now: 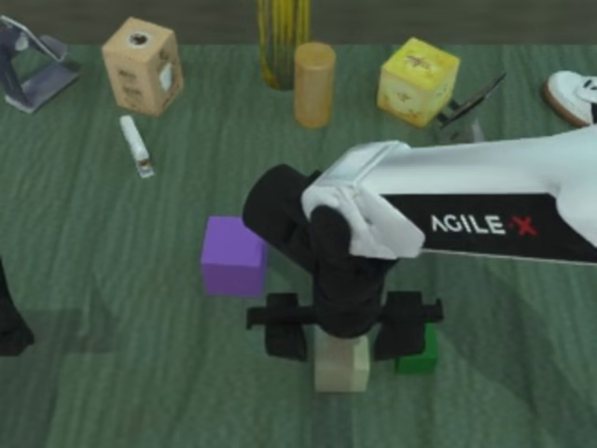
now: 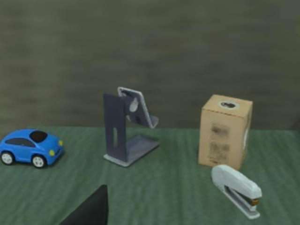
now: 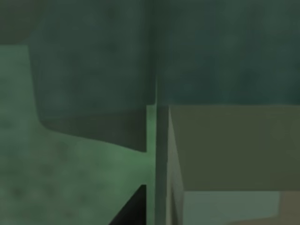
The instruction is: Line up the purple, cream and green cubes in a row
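Just up and left of the right gripper (image 1: pixel 343 338), the purple cube (image 1: pixel 233 256) is sitting alone on the bench (image 1: pixel 112 373). Directly under the gripper, the cream cube (image 1: pixel 341 365) is poking out between wide-spread fingers that aren't clamping anything. Just to its right is the small green cube (image 1: pixel 419 353). These look light, rigid and matte, so I'm guessing pinching opposite flat faces will be working fine. Left arm is idling over the bench's left side.
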Available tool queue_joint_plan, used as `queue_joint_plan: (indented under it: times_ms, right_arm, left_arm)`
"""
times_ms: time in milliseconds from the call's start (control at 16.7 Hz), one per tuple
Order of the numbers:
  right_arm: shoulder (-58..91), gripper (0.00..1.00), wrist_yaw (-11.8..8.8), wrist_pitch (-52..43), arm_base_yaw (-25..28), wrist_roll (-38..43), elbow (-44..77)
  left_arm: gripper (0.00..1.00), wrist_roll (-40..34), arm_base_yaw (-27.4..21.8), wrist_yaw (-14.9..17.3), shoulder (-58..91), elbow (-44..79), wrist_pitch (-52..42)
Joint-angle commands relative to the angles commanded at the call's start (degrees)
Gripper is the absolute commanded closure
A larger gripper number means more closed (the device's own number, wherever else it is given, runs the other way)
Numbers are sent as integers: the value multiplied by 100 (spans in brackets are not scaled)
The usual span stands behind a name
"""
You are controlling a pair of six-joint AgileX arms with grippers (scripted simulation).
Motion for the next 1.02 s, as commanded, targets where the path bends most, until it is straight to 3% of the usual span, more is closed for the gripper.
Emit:
queue_joint_plan:
  times_ms: [600, 1020]
  right_arm:
    - [-8, 0, 0, -20, -3, 1, 19]
    - [-440, 0, -3, -1298, 58, 17, 823]
  left_arm:
    - [0, 0, 0, 0, 0, 0, 0]
    - [0, 0, 0, 0, 0, 0, 0]
